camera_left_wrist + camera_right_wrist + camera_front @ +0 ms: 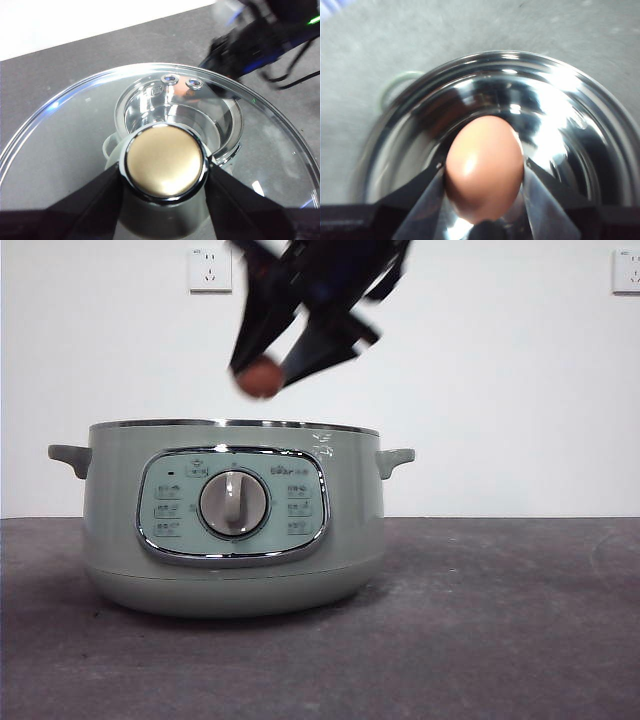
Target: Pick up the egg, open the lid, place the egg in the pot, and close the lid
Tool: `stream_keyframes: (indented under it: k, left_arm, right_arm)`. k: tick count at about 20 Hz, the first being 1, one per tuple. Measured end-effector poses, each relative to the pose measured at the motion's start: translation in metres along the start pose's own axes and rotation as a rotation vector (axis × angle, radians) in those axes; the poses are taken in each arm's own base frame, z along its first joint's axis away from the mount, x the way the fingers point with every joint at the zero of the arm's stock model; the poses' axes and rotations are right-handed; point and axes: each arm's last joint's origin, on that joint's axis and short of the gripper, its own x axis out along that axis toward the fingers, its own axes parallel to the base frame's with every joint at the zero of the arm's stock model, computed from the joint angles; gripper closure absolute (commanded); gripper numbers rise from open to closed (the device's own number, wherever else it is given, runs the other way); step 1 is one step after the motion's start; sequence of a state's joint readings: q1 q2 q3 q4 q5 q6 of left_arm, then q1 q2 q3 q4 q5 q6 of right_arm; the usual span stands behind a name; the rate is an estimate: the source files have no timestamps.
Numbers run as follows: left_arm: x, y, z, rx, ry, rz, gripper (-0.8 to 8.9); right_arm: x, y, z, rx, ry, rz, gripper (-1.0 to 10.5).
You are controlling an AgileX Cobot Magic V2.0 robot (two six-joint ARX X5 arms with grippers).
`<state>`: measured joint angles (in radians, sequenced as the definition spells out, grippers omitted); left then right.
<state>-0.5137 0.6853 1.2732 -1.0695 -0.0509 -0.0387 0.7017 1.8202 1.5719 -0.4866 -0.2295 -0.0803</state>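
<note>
Egg (485, 167) clamped between the two black jaws of the right gripper (485, 172), brown-orange, smooth, one jaw pressed to each flank. Directly beneath, in the right wrist view, the shiny steel bowl of the pot (560, 115), open, a pale green side handle showing beyond its rim toward 10 o'clock of the egg.

From the front: same gripper (262, 375) reaching down dark and blurred from the top edge, egg (260, 378) at its tip, hanging just above the pot's steel rim, left of centre and clear of it. Pot (110, 530) upright on the grey table (500, 630), sage green, stubby handles at 9 and 3 o'clock, chrome-framed panel with round dial facing the camera, no lid on top.

Lid (60, 140) held aloft by the left gripper (165, 170), jaws closed on the pale knob from both sides; through the glass, the open pot below, the other arm blurred beyond the far rim.
</note>
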Motion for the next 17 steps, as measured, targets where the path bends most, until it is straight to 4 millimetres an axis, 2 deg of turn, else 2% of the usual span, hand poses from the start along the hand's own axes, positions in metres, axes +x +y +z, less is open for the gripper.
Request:
stream_keyframes:
  k: [2, 5, 7, 13, 15, 17]
  left_arm:
    - [-0.001, 0.0, -0.001, -0.003, 0.003, 0.0, 8.22]
    - [0.0, 0.0, -0.001, -0.007, 0.007, 0.0, 8.22]
    - [0.001, 0.0, 0.0, -0.007, 0.01, 0.0, 8.22]
    - [0.001, 0.0, 0.0, -0.007, 0.011, 0.0, 8.22]
    - [0.001, 0.0, -0.001, -0.007, 0.011, -0.001, 8.22]
    - [0.001, 0.0, -0.001, -0.007, 0.011, 0.0, 8.22]
  right_arm:
    - [0.022, -0.002, -0.004, -0.025, 0.028, 0.003, 9.6]
    - [0.056, -0.004, -0.02, -0.059, 0.104, -0.027, 9.6]
    - [0.068, -0.007, -0.027, -0.072, 0.136, -0.034, 9.6]
    - [0.072, -0.008, -0.032, -0.087, 0.171, -0.048, 9.6]
    - [0.083, -0.009, -0.04, -0.089, 0.205, -0.042, 9.6]
    - [0.084, -0.008, -0.04, -0.09, 0.21, -0.039, 9.6]
